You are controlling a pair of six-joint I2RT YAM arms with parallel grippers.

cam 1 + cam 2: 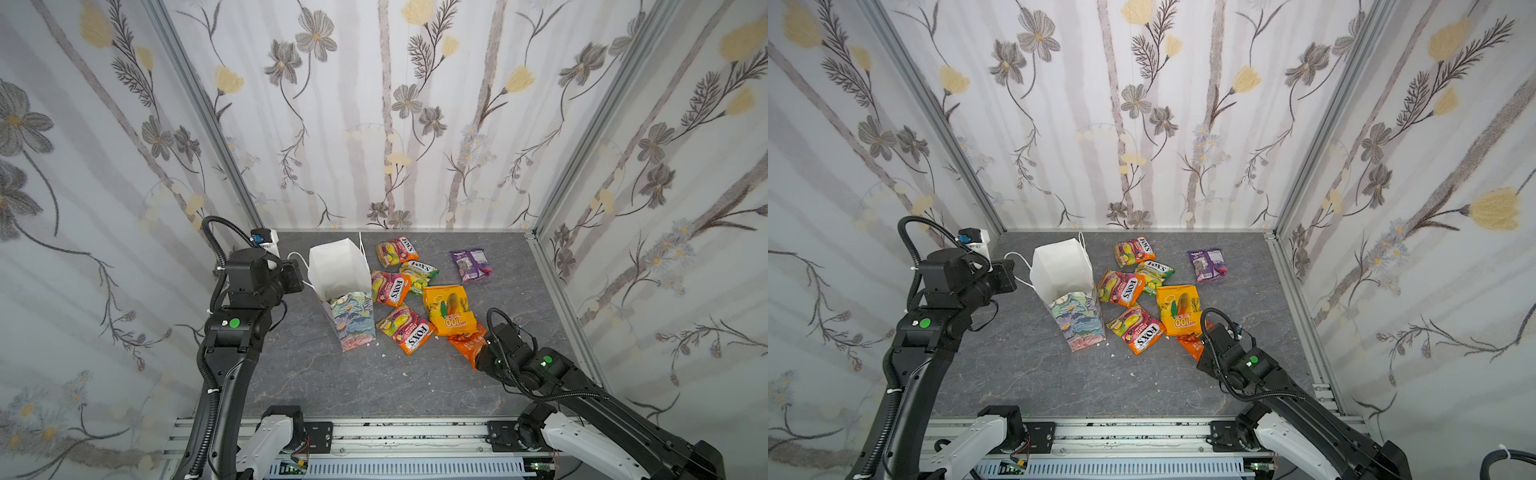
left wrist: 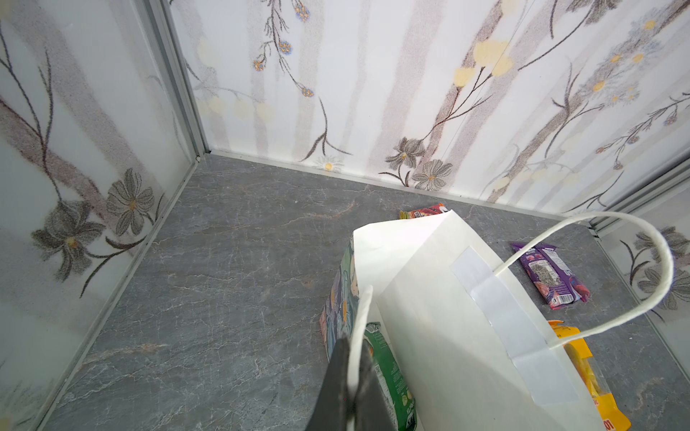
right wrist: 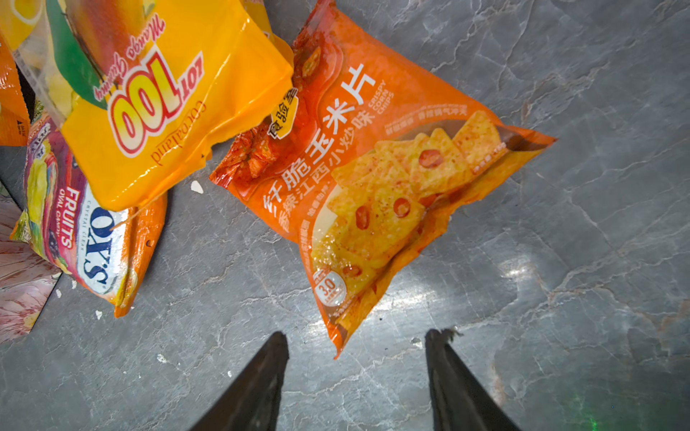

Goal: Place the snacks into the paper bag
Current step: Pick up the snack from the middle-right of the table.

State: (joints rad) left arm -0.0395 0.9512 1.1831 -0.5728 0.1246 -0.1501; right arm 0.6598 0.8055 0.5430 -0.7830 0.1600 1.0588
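The paper bag (image 1: pixel 340 274) (image 1: pixel 1064 270) stands open at the left of the grey table, white lining showing, and leans. My left gripper (image 2: pixel 354 350) (image 1: pixel 300 272) is shut on its white cord handle (image 2: pixel 364 309). A green packet (image 2: pixel 388 369) lies inside the bag. Beside the bag lie several FOX'S packs (image 1: pixel 409 328) (image 1: pixel 1136 332), a yellow mango packet (image 1: pixel 449 309) (image 3: pixel 160 104) and a purple packet (image 1: pixel 471 264) (image 2: pixel 549 276). My right gripper (image 3: pixel 356 336) (image 1: pixel 486 349) hangs open just short of the corner of an orange corn-chips packet (image 3: pixel 373 179) (image 1: pixel 465 343), holding nothing.
Floral walls close the table (image 1: pixel 324 382) in on the left, back and right. A metal rail (image 1: pixel 395 432) with both arm bases runs along the front. Small white crumbs (image 3: pixel 196 186) lie by the packets. The bag's other handle (image 2: pixel 634 309) loops up free.
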